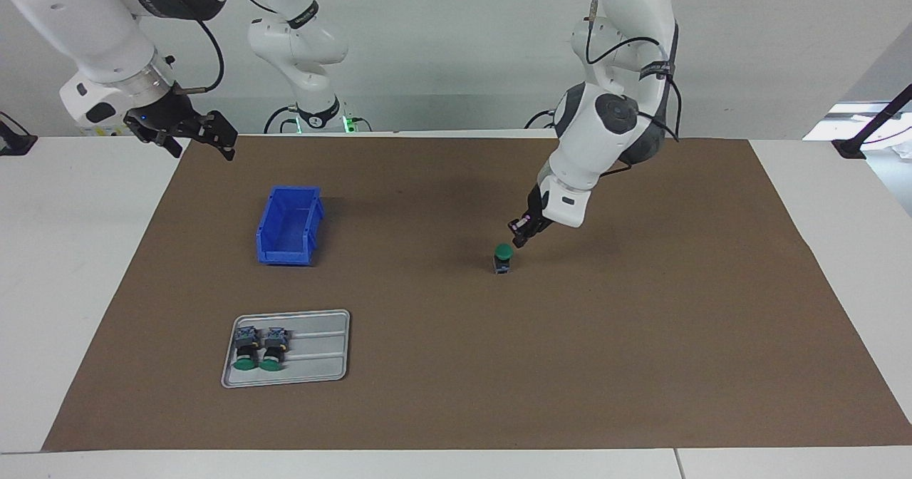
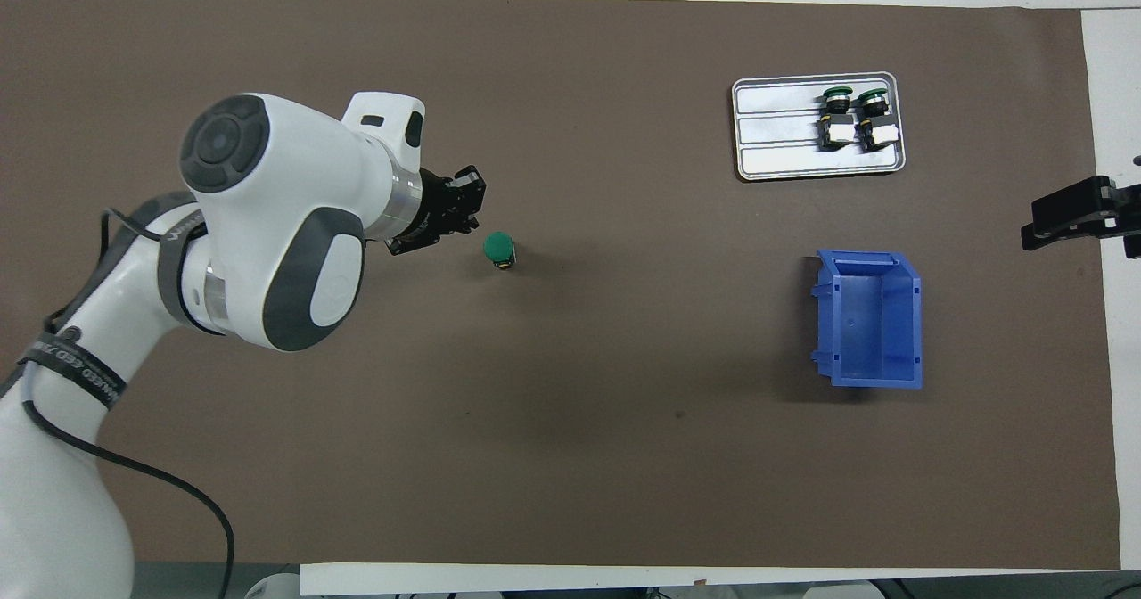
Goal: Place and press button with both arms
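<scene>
My left pincer [image 1: 521,239], fingertips pressed together, hangs just beside the upright button [image 1: 504,258]; I should draw back to the left, away from the button, and open.

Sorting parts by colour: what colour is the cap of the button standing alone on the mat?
Green; the button cap shows best in the overhead view.

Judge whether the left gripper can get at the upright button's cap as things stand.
Probably yes: the left gripper hangs just beside the button, which stands alone on the mat with nothing between them.
</scene>
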`<state>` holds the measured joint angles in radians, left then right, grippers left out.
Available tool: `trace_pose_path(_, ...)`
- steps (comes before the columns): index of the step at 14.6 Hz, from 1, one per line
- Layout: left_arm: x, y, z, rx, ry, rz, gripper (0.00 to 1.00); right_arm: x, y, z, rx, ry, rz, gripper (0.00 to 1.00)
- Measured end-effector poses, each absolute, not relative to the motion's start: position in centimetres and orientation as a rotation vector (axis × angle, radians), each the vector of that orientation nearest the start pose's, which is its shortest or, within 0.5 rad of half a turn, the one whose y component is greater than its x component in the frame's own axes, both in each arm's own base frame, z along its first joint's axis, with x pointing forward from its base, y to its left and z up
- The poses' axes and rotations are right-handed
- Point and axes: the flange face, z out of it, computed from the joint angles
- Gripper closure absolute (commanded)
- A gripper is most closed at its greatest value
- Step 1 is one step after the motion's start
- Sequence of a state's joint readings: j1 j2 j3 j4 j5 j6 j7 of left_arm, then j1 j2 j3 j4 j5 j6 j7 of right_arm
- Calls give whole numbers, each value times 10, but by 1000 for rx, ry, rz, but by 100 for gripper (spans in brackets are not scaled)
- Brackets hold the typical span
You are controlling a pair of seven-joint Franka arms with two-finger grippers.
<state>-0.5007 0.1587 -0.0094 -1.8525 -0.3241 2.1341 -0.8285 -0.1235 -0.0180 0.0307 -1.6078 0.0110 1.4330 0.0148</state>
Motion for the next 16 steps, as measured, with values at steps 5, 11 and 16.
trace_pose_path(5, 561, -213, 486, -3254, -892, 219, 57, 530, -48, 606, -3111, 167, 246, 1)
trace_pose_path(11, 567, -107, 497, -3131, -800, 209, 0, 526, -45, 604, -3105, 149, 297, 1)
trace_pose_path(16, 551, -26, 533, -3101, -548, 255, 0, 529, 51, 612, -3135, -18, 236, 1)
